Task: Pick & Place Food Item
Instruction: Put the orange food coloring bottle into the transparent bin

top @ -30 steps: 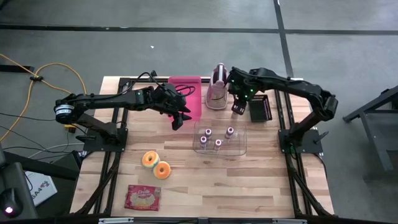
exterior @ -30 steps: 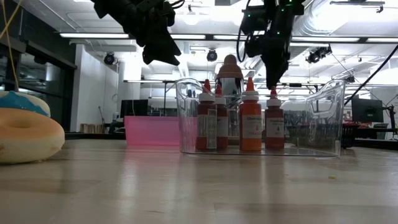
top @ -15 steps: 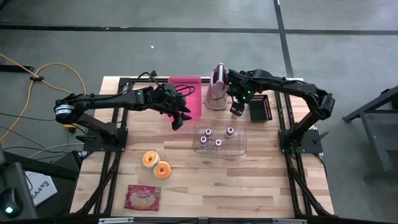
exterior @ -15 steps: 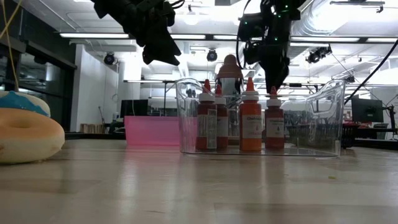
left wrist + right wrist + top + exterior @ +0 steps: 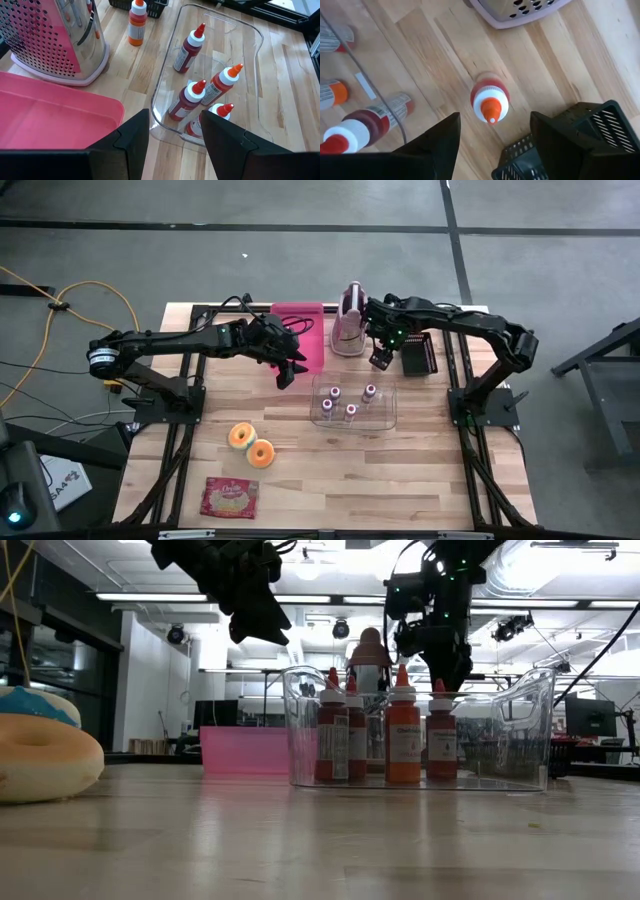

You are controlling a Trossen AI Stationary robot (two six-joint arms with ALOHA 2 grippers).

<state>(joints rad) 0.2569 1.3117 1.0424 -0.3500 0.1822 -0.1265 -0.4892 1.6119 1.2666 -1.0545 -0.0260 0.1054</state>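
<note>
A small red sauce bottle with an orange-tipped white cap [image 5: 490, 100] stands upright on the wood table, between the clear bin and the black basket; it also shows as the lone bottle [image 5: 137, 22] in the left wrist view. My right gripper [image 5: 493, 122] hangs open above it, pointing down, one finger to each side of the cap, touching nothing. In the high view that right gripper [image 5: 379, 360] covers the bottle. My left gripper [image 5: 290, 372] waits open in the air between the pink tray and the bin.
The clear bin [image 5: 390, 418] holds several like bottles. Just behind the right gripper stand a perforated metal grater [image 5: 348, 325] and a black basket [image 5: 418, 352]. A pink tray [image 5: 300, 330] lies at the far middle, two doughnuts [image 5: 250, 445] and a red packet [image 5: 230, 497] near left.
My right gripper has sunk toward the lone bottle behind the bin, and its fingers have opened wider. The bottle has stayed standing where it was.
</note>
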